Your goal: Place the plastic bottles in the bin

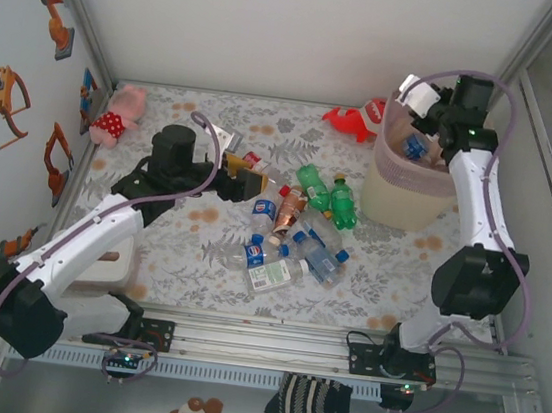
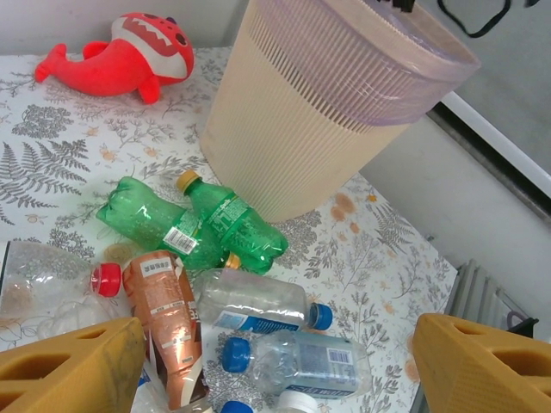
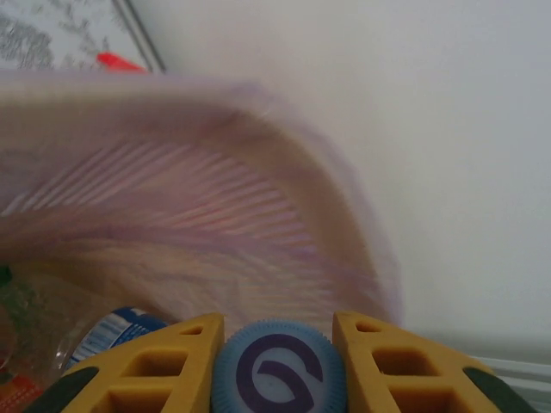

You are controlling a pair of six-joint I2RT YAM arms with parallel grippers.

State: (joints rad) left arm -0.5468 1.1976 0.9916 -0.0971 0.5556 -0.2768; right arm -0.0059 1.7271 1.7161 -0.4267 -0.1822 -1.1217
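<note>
The right hand [image 3: 277,342] is clenched on the blue cap of a bottle [image 3: 278,385], holding it over the open mouth of the bin [image 1: 397,203]. Another blue-labelled bottle lies inside the bin. The left hand [image 1: 249,183] is released, jaws wide apart and grasping nothing, above the left edge of the bottles [image 1: 291,247] heaped on the worktop [image 1: 179,255] left of the bin. Two green bottles [image 2: 207,228] lie side by side, nearest the bin wall.
</note>
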